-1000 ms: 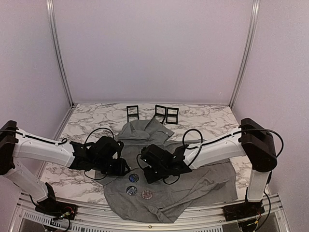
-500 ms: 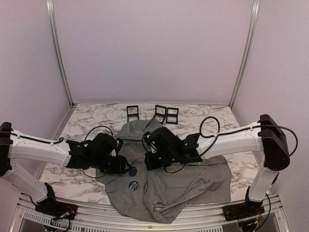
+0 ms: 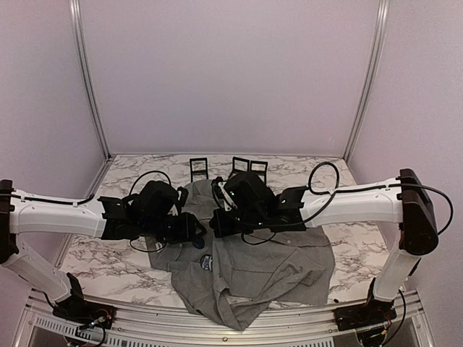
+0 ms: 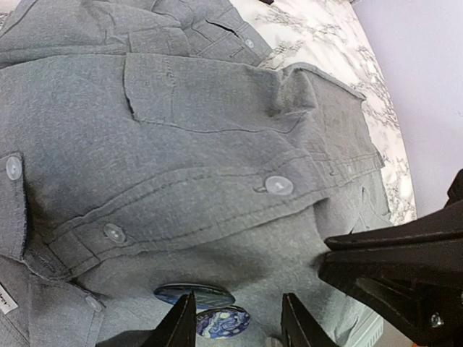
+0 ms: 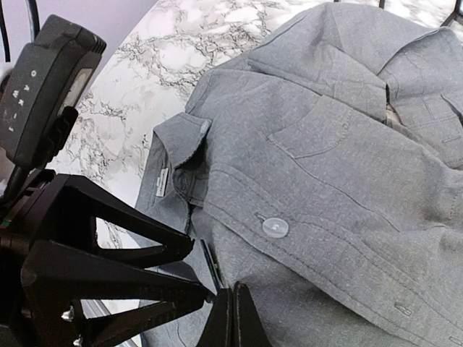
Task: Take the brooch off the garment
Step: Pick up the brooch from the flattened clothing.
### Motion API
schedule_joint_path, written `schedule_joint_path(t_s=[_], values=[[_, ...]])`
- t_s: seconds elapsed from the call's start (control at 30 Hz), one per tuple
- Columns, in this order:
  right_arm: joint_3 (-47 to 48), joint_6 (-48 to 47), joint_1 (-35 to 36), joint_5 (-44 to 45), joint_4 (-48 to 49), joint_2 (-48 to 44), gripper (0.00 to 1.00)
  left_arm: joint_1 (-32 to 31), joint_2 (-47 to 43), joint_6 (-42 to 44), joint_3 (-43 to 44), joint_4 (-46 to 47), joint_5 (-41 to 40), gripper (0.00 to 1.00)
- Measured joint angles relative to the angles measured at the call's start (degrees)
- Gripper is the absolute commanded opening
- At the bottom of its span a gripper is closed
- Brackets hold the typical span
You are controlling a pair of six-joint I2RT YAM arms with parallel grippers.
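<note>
1. From above, the garment (image 3: 289,260) lies rumpled on the marble bench (image 3: 101,267). Both arms reach in over its upper middle, their black heads close together. A round brooch (image 3: 207,263) shows on the cloth just nearer the bases than the two heads. Three small black stands (image 3: 240,166) sit at the back edge, close behind the shirt.
2. The left wrist view shows what the overhead one hides. The left gripper (image 4: 237,327) is part open, and a blue patterned brooch (image 4: 223,322) lies on the cloth between its fingers. A darker badge (image 4: 194,295) sits just beside it. Which of these two is the disc seen from above cannot be told.
3. This view also shows the button placket, with one button (image 4: 278,186) near its middle. The other arm's black head comes in from the right, its tip at the cloth.
4. The right wrist view alone shows the right gripper (image 5: 233,318) with its fingers drawn tip to tip, no gap between them, low over the shirt. Whether cloth is pinched there cannot be told.
5. This view also shows the collar with its white neck label (image 5: 160,182). Neither badge face is visible here.
</note>
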Motion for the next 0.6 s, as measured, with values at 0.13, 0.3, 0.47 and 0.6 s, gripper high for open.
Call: schedule_joint_path(t_s=[0.13,0.3,0.47,0.6], values=[[0.0,0.0,0.2,-0.8,0.1,0.0,0.0,0.2,0.7,-1.6,0.0,-1.2,-2.0,0.4],[0.0,0.0,1.1,-1.5,0.8,0.0,0.0,0.2,0.7,-3.9,-1.3,-1.4,-3.6,0.39],[0.0,0.0,2.8,-1.9,1.6,0.5,0.0,0.2,0.6,-6.6,-4.3,-0.8,-4.0,0.37],[0.0,0.0,4.1,-1.9,1.8,1.8,0.0,0.2,-0.1,-8.8,-7.2,0.2,-4.0,0.34]])
